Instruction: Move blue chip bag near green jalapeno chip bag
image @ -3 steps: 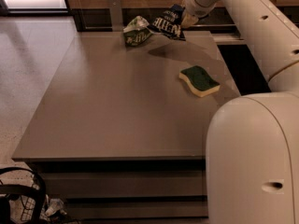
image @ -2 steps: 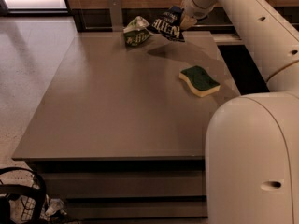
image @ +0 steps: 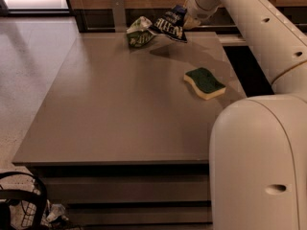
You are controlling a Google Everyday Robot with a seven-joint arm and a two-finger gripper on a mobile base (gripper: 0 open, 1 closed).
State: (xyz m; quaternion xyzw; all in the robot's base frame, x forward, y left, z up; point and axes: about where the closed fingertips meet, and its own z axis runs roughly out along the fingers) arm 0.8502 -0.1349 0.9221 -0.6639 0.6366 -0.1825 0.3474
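Observation:
The blue chip bag (image: 171,26) is dark navy with white lettering and hangs tilted above the far edge of the grey table (image: 120,109). My gripper (image: 186,19) is at the bag's upper right end and is opening, letting it go above the table. The green jalapeno chip bag (image: 139,31), small, green and white, lies crumpled on the table just left of the blue bag; the two look as if they touch or nearly touch. The blue bag casts a shadow on the table below it.
A yellow sponge with a green top (image: 205,83) lies on the right part of the table. A grey upright post (image: 118,7) stands behind the far edge. My arm's white body (image: 261,162) fills the lower right. A black wire basket (image: 21,202) sits on the floor lower left.
My gripper has carried the blue chip bag a little to the left, closer to the green jalapeno chip bag. The sponge and green bag have not moved.

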